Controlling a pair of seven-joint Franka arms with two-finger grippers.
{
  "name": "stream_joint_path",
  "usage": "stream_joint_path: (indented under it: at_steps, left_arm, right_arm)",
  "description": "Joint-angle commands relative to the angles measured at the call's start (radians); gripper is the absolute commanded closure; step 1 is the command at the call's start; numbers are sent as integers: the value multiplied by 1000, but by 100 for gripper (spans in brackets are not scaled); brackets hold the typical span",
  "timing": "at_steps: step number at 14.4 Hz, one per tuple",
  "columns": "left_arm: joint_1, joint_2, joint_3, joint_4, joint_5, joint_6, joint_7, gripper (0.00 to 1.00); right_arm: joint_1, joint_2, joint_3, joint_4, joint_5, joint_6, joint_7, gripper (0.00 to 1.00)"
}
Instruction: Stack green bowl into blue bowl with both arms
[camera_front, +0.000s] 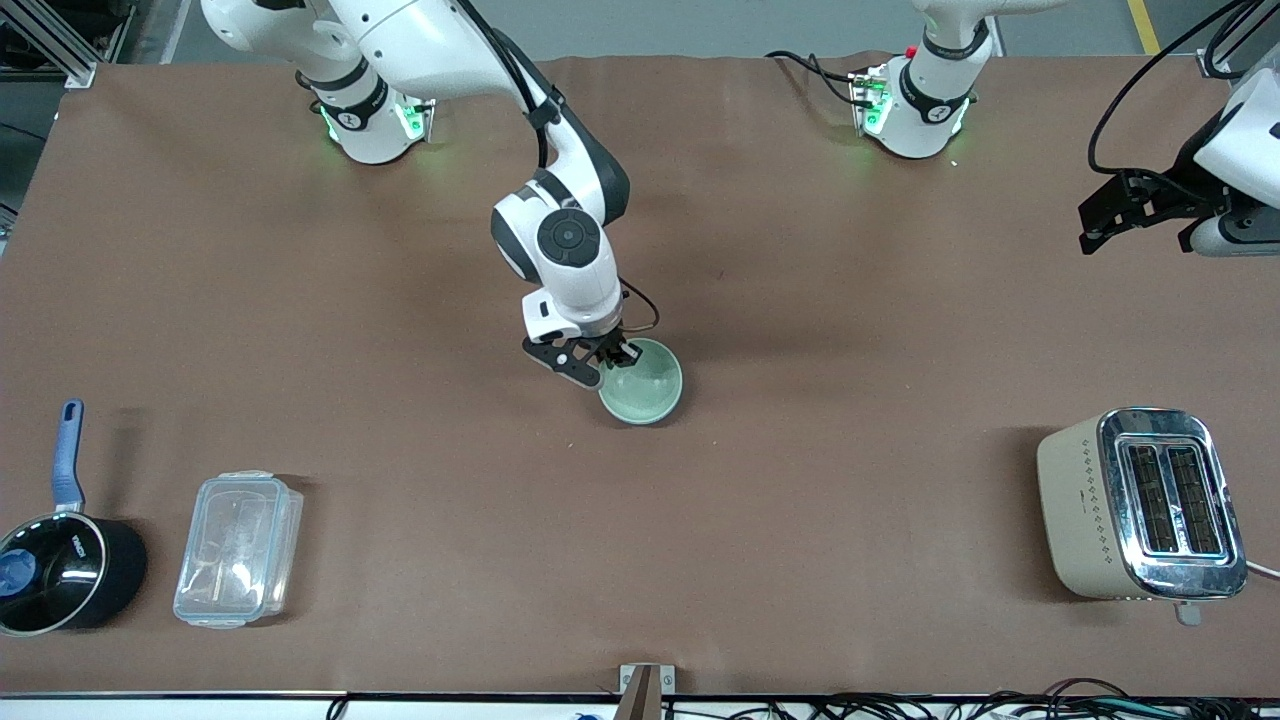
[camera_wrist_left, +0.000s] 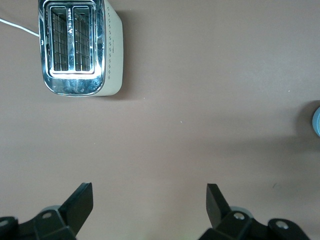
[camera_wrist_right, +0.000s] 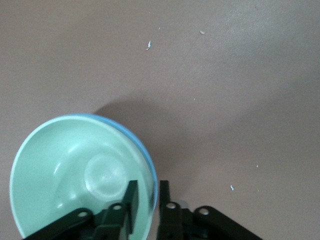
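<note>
The green bowl (camera_front: 645, 385) sits nested inside the blue bowl (camera_wrist_right: 142, 142) on the brown table, near its middle. In the right wrist view the green bowl (camera_wrist_right: 75, 170) fills the blue one, and only a thin blue rim shows around it. My right gripper (camera_front: 608, 362) is at the bowls' edge toward the robots' bases. Its fingers stand close together, one inside the green bowl and one outside the blue rim (camera_wrist_right: 148, 197). My left gripper (camera_front: 1100, 222) is open and empty, up in the air over the left arm's end of the table; it also shows in the left wrist view (camera_wrist_left: 149, 200).
A beige and chrome toaster (camera_front: 1140, 505) stands toward the left arm's end, near the front camera, and shows in the left wrist view (camera_wrist_left: 80, 47). A black saucepan with a blue handle (camera_front: 65, 570) and a clear plastic container (camera_front: 238, 548) sit toward the right arm's end.
</note>
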Motion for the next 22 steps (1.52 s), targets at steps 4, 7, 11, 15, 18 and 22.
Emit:
stream_joint_path:
  at_steps: [4,7,11,15,18,22]
  left_arm:
    - [2,-17,3,-15,-26,-2,13,0]
    - [3,-19,4,-15,-44,2,10,0]
    - [3,-17,4,-15,-44,2,9,0]
    - [-1,-22,-3,-26,-47,8,-5,0]
    - [-1,-25,-20,-33,-50,10,-11,0]
    - [2,-33,-20,-41,-56,13,-14,0]
  right_arm:
    - [-39,-68,-23,13,-26,-28,7,0]
    - [-41,-209,-124,13,-43,-185,-89,0]
    - [-100,-366,-259,16,-97,-435,-391,0]
    - [-303,-481,-232,19,-102,-560,-638,0]
    - [-509,-552,-136,83,-105,-699,-845,0]
    - [-760,-566,-11,244,-92,-922,-1036,0]
